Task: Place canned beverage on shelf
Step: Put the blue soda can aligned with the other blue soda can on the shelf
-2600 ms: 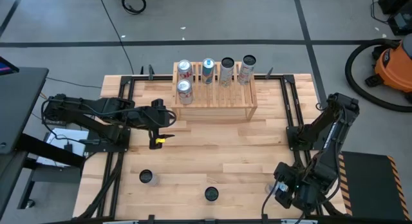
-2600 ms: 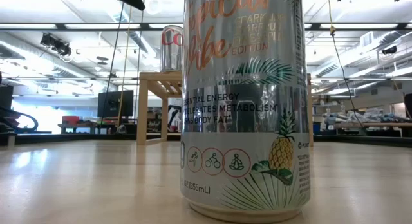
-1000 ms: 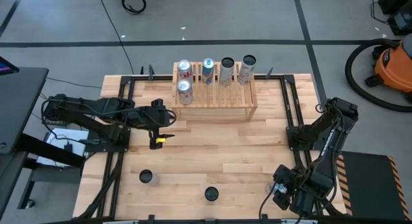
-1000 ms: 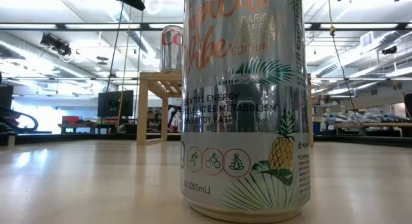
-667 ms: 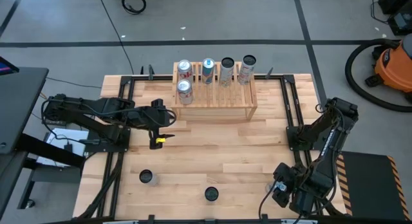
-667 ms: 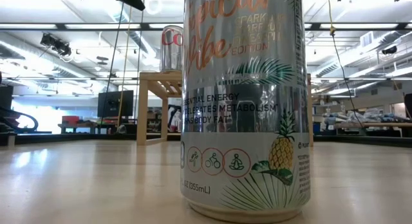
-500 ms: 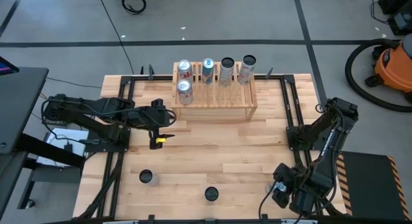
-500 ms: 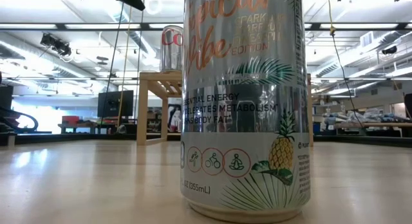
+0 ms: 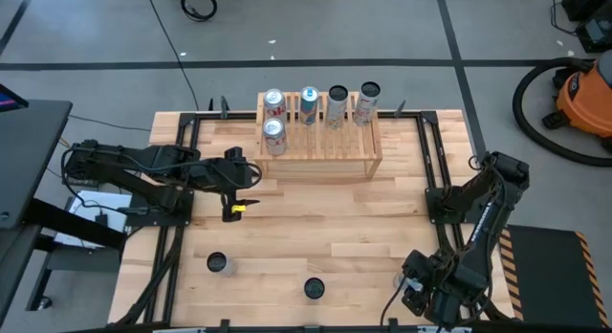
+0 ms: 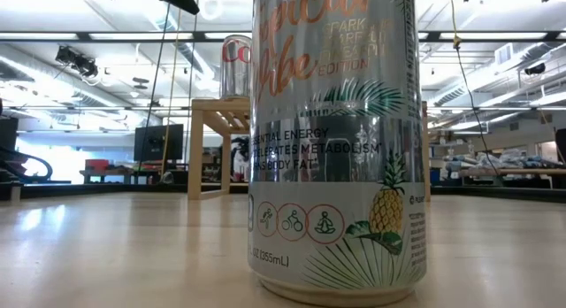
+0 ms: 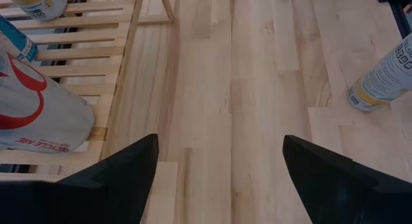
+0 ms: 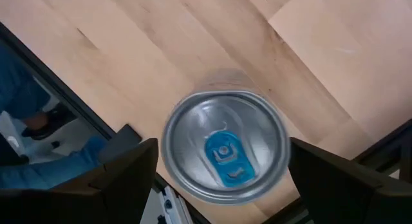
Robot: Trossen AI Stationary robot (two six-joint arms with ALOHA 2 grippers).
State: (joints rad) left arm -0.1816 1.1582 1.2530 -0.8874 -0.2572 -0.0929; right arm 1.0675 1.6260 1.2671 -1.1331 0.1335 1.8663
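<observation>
Silver can (image 12: 223, 145) upright, axis vertical, blue tab up; right gripper (image 12: 219, 169) fingers spread, straddling it. Left gripper (image 11: 215, 166) open, empty, near shelf (image 9: 318, 142).

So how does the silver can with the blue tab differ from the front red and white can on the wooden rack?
The silver blue-tabbed can stands on the wooden tabletop by its edge; the red-and-white can stands on the light-wood slatted shelf. The right gripper is above the silver blue-tabbed can, open fingers either side; the open left gripper is beside the shelf, off the red-and-white can. Both stand upright.
</observation>
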